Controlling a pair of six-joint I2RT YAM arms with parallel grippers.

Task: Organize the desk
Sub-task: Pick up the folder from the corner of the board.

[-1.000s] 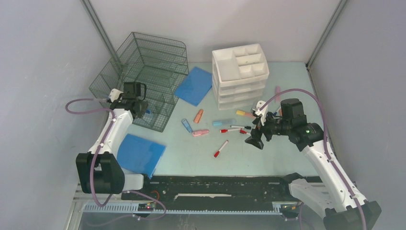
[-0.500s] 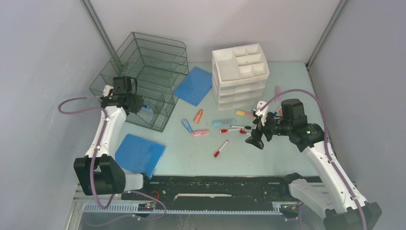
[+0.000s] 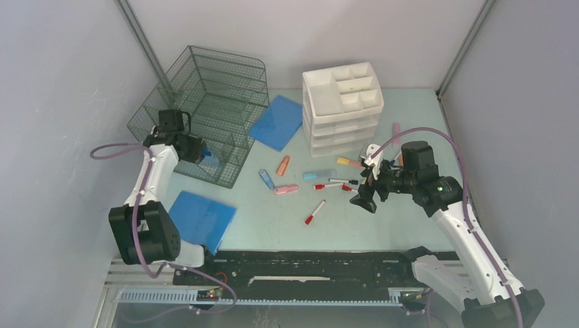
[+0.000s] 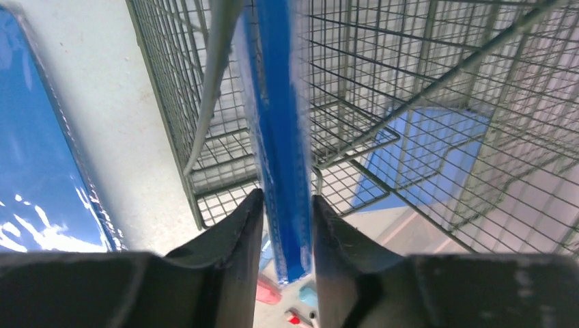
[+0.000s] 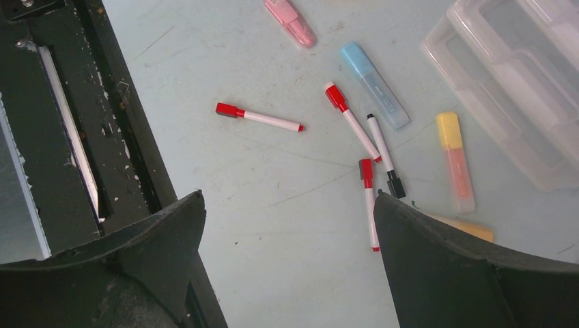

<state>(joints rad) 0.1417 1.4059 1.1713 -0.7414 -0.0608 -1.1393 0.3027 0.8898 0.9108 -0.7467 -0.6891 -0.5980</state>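
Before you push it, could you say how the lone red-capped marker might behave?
The lone red-capped marker looks slim and round, so it would probably roll on the smooth desk. Its thin, straight body suggests stiff and light.

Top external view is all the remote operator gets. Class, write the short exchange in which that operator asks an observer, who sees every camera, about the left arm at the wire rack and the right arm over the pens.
Operator: Is the left arm holding anything at the wire rack?
Observer: It is letting something go. In the left wrist view the left jaws are opening around a blue folder, seen edge-on with the mesh beyond it.
Operator: And the right arm?
Observer: The right jaws stand wide open and empty. Below them a red-capped marker lies beside a black-capped marker on the desk.
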